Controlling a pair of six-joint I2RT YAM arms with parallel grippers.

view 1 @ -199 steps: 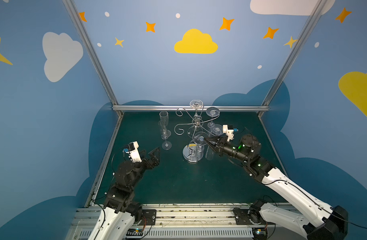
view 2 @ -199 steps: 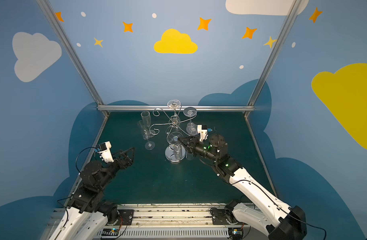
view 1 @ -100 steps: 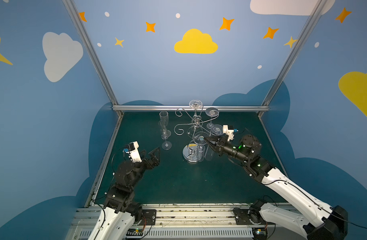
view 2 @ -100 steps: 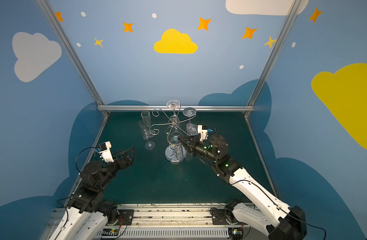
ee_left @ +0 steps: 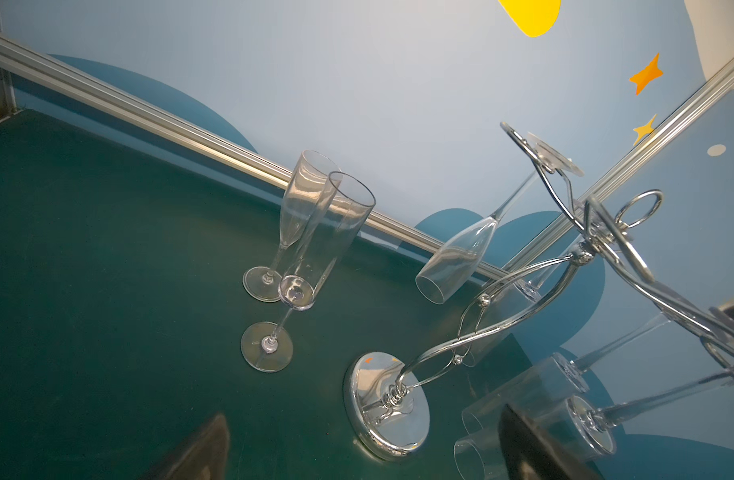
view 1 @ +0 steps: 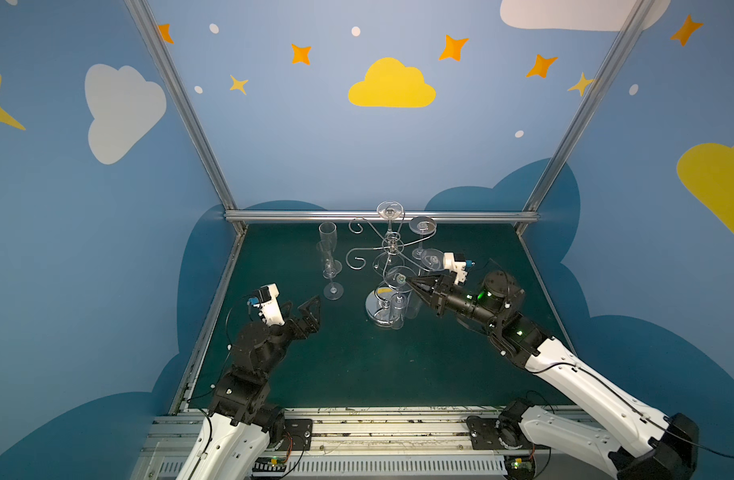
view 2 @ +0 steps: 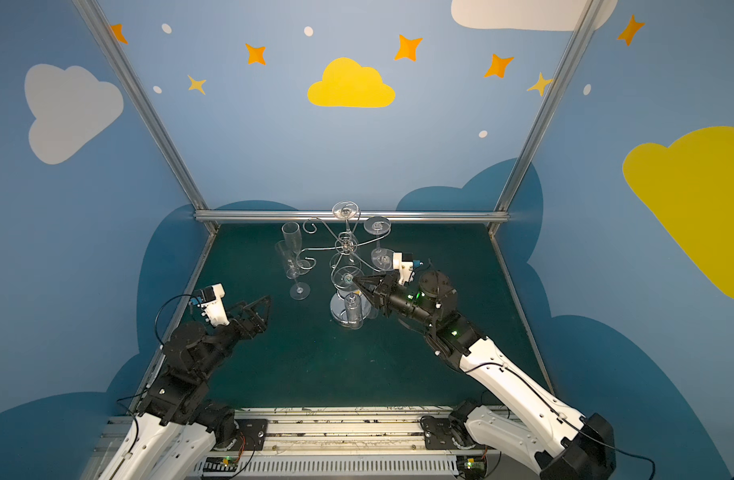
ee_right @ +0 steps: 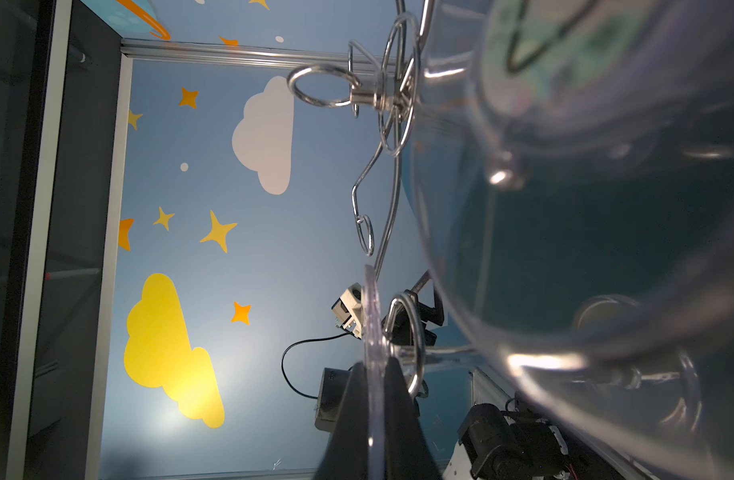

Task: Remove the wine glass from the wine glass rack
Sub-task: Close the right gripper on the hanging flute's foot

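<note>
While the right pincer (view 1: 411,283) pinches the foot of the wine glass (view 1: 394,276), not yet off the wine glass rack (view 1: 392,248) at the middle of the counter (view 1: 357,365), the left pincer (view 1: 301,307) hangs spread.

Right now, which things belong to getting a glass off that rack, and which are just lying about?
In the job: wine glass rack; hanging wine glass, gripped by its foot; right gripper.
Lying about: standing flutes; other hung glasses; left gripper, open.
</note>
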